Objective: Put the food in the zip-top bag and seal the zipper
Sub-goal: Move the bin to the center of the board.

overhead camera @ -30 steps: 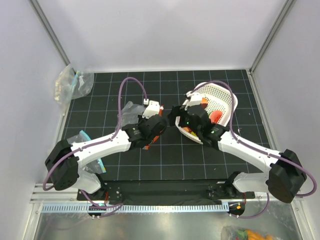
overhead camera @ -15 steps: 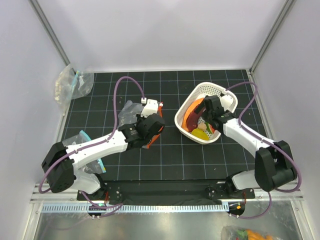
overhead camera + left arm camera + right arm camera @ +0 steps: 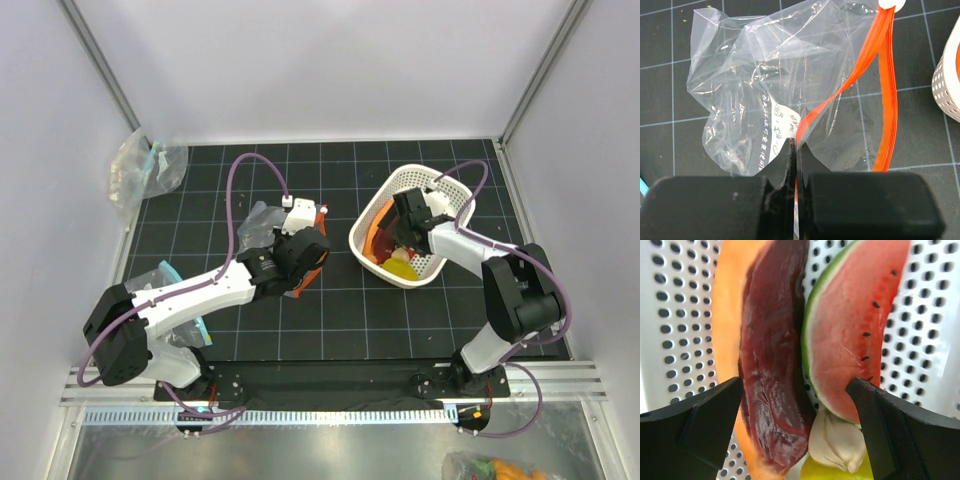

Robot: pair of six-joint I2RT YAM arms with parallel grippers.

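lemon [image 3: 826, 474] cut off below, basket [image 3: 949, 85] cropped right

We see the bag [image 3: 258, 220] lying left of centre on the bench [image 3: 340, 320], with the basket [image 3: 440, 195] apart to its right. The left fingers [image 3: 785, 160] pinch the bag at its zipper [image 3: 885, 75]. Inside the basket, between the spread right fingers [image 3: 705, 425], a watermelon slice [image 3: 855, 325] lies right of a long wedge [image 3: 772, 355], with a lemon [image 3: 835, 472] at their lower ends. A spare bag [image 3: 145, 170] sits in the far left corner.
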